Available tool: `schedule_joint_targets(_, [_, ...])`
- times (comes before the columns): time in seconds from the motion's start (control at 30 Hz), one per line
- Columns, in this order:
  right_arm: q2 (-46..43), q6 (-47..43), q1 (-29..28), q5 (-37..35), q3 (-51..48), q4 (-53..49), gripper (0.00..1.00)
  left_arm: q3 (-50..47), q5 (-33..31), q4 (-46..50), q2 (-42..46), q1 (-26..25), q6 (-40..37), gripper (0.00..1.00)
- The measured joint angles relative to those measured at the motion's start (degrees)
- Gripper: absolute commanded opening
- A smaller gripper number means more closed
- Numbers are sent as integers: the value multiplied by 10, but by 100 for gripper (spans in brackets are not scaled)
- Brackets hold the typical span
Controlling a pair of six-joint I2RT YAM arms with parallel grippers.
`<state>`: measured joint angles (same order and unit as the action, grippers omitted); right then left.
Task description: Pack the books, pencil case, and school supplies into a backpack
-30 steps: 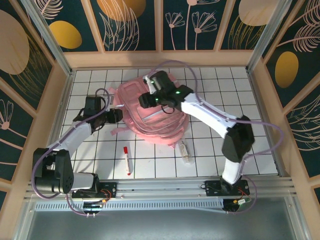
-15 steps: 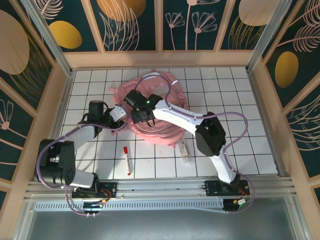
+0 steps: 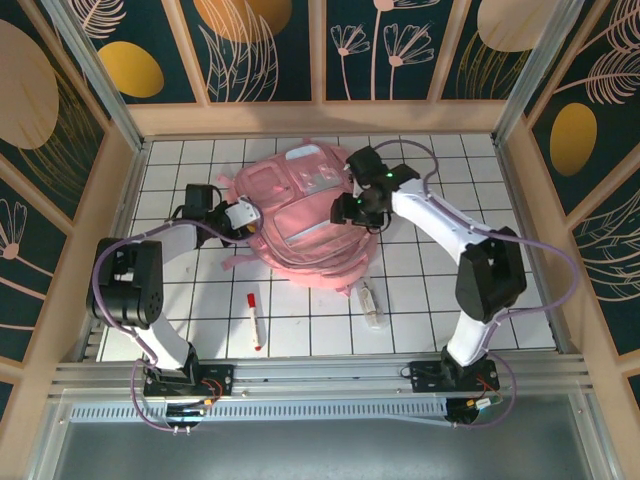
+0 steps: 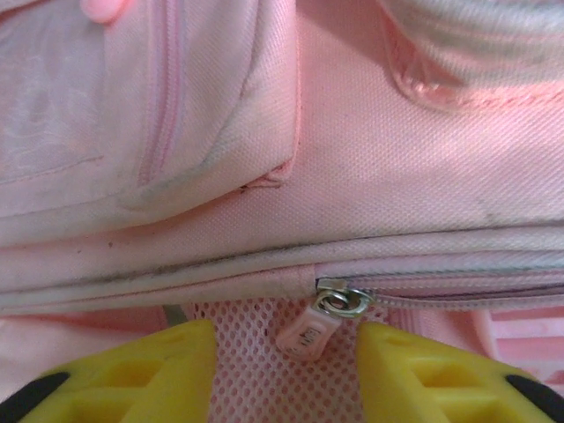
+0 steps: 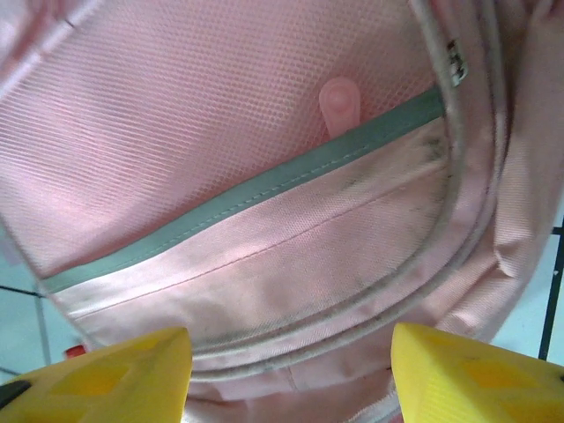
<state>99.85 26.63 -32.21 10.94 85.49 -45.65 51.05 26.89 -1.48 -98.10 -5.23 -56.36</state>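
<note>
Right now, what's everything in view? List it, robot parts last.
soft pink fabric backpack: 1, pink, middle of the table, front pockets facing up
pink zipper pull on a metal slider: 1, pink and silver, on the backpack's edge zip
grey reflective strip: 1, grey, across a backpack pocket
slim red-and-white marker pen: 1, red and white, on the table nearer the arms than the backpack, left side
small clear tube: 1, clear, on the table by the backpack's near right corner
white tiled table: 1, white with dark grid lines
left gripper: 1, yellow fingers, open, at the backpack's left edge, zipper pull between the fingers
right gripper: 1, yellow fingers, open, over the backpack's right side
</note>
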Motion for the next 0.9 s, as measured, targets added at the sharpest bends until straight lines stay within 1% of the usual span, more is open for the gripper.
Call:
schedule_joint_targets(0.13, [-14,-9,29,47,-2,7,61,36,0,60,-30,0,-37,41])
schedule_joint_targets(0.17, [-14,-11,38,58,-2,8,61,48,1,78,-38,0,-46,39])
schedule_joint_targets(0.23, [-14,-13,55,76,-2,7,61,74,4,112,-53,0,-59,39])
schedule_joint_targets(0.3, [-14,-20,70,91,0,6,60,118,10,165,-77,0,-76,36])
schedule_joint_targets(0.4, [-13,-33,83,106,10,-7,60,196,17,249,-125,1,-97,37])
schedule_joint_targets(0.5, [-13,-49,89,118,25,-24,61,254,28,311,-161,4,-115,38])
schedule_joint_targets(0.63, [-13,-67,101,130,32,-42,60,288,43,370,-177,12,-133,36])
schedule_joint_targets(0.67, [-13,-71,105,132,32,-47,60,292,45,383,-179,14,-137,33])
schedule_joint_targets(0.7, [-13,-74,108,132,32,-51,60,296,48,394,-181,16,-140,27])
schedule_joint_targets(0.8, [-13,-83,113,135,31,-58,60,304,55,417,-186,16,-150,25])
schedule_joint_targets(0.83, [-13,-85,114,138,31,-59,60,304,57,422,-186,16,-153,22])
schedule_joint_targets(0.9, [-13,-88,114,145,28,-59,60,304,62,430,-186,16,-157,21])
